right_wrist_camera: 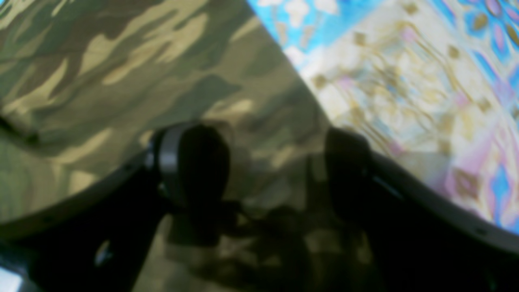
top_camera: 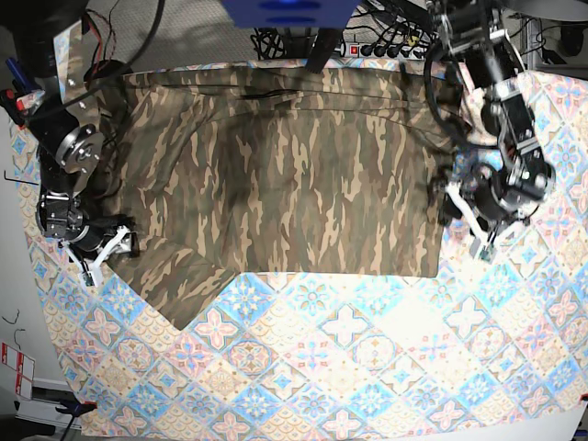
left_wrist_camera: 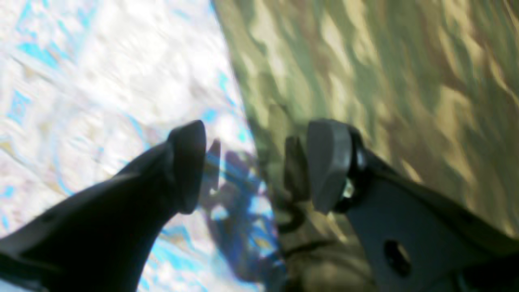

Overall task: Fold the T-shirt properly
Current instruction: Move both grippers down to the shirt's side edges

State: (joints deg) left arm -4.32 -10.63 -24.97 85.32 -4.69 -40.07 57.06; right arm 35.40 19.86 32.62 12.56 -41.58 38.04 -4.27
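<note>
The camouflage T-shirt (top_camera: 294,175) lies spread flat on the tile-patterned tablecloth (top_camera: 349,349), one sleeve pointing to the front left. My left gripper (top_camera: 464,220) is open at the shirt's right edge. In the left wrist view (left_wrist_camera: 257,166) its jaws straddle that edge, one finger over the T-shirt (left_wrist_camera: 365,73) and one over the tablecloth (left_wrist_camera: 101,73). My right gripper (top_camera: 108,253) is open at the left sleeve. In the right wrist view (right_wrist_camera: 271,170) it hangs over the T-shirt (right_wrist_camera: 121,73) close to its edge, beside the tablecloth (right_wrist_camera: 405,73). Both grippers hold nothing.
A power strip (top_camera: 386,46) and cable lie at the table's left edge, to the front left of the shirt. Patterned tablecloth stretches in front of the shirt's hem. The table's left edge runs close to my right arm (top_camera: 73,152).
</note>
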